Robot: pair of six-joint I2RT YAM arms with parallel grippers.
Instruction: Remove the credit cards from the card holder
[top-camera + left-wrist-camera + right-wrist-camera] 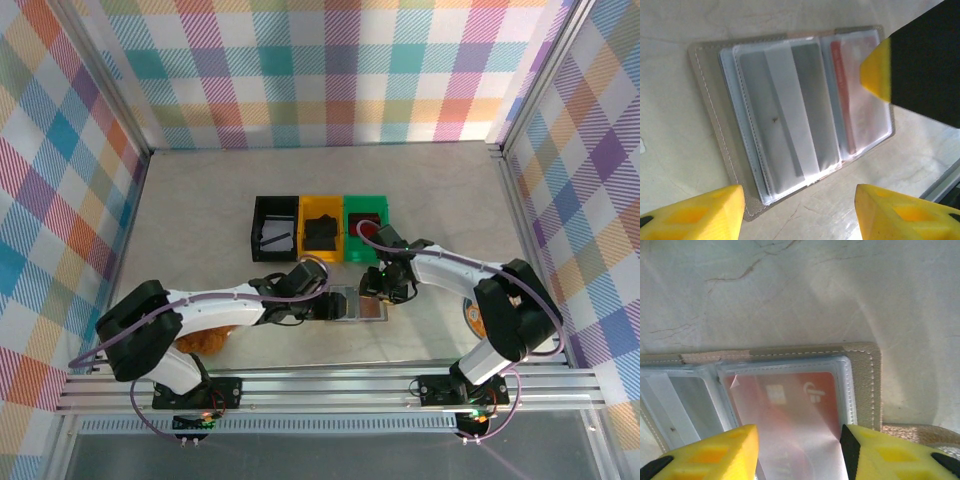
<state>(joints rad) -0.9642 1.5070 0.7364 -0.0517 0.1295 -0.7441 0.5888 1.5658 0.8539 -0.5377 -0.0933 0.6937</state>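
Observation:
The card holder [352,306] lies open and flat on the table between my two grippers. In the left wrist view the card holder [710,110] shows clear sleeves: empty ones on the left and a reddish card [840,85] on the right. My left gripper [800,212] hovers open over the holder's near edge, with nothing between its fingers. My right gripper [797,452] stands open, straddling the sleeve over the red card [790,395]. One of its fingertips [875,75] touches that sleeve. In the top view the left gripper [325,303] and right gripper [383,293] flank the holder.
Black [275,228], yellow [321,228] and green [365,225] bins stand in a row just behind the holder. An orange object [205,341] lies by the left arm's base. A round orange item [470,318] sits by the right arm. Checked walls enclose the table.

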